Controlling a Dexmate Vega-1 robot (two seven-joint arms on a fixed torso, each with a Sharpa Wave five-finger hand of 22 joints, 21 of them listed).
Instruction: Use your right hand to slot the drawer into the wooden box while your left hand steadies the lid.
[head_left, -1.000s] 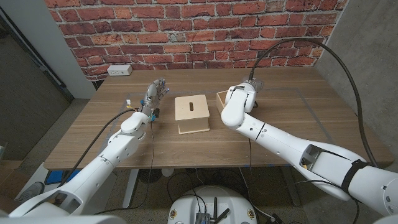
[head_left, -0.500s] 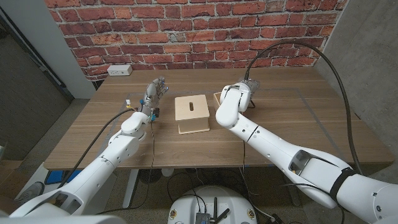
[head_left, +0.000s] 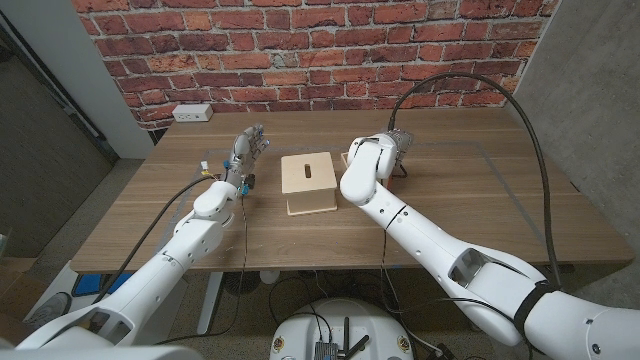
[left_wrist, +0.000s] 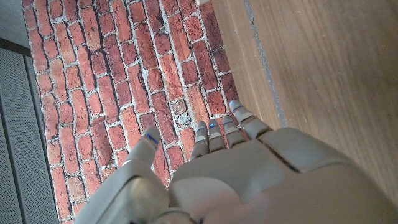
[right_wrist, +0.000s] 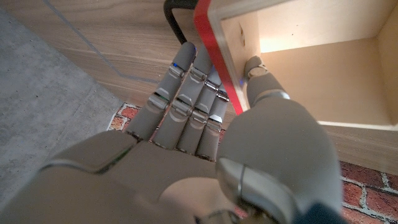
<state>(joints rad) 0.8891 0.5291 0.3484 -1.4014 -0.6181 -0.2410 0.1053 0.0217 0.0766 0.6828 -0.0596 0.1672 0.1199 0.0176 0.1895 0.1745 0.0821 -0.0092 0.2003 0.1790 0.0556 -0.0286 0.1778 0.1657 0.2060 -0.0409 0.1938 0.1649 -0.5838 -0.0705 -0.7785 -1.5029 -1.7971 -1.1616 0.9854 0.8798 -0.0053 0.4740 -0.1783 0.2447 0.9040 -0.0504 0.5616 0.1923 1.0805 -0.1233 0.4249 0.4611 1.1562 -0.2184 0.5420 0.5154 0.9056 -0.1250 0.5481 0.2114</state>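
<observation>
A pale wooden box (head_left: 309, 196) stands at the table's middle, its lid (head_left: 308, 171) showing a dark slot. Just right of it, a sliver of the wooden drawer (head_left: 349, 154) shows behind my right forearm. In the right wrist view my right hand (right_wrist: 205, 124) grips the drawer (right_wrist: 317, 56) by its red-edged wall, thumb inside and fingers outside. From the head view that right hand (head_left: 394, 150) is to the right of the box, clear of it. My left hand (head_left: 246, 151) is raised left of the box, fingers apart, holding nothing and apart from the lid. It also shows as my left hand (left_wrist: 242, 168) against the brick wall.
A white power strip (head_left: 192, 113) lies at the table's (head_left: 480, 200) back left by the brick wall. Black cables arc over the right side from my right arm. A thin cable hangs along my left arm.
My right arm has swung left toward the box, bringing the drawer closer to the box's right side. My left hand has stayed where it was.
</observation>
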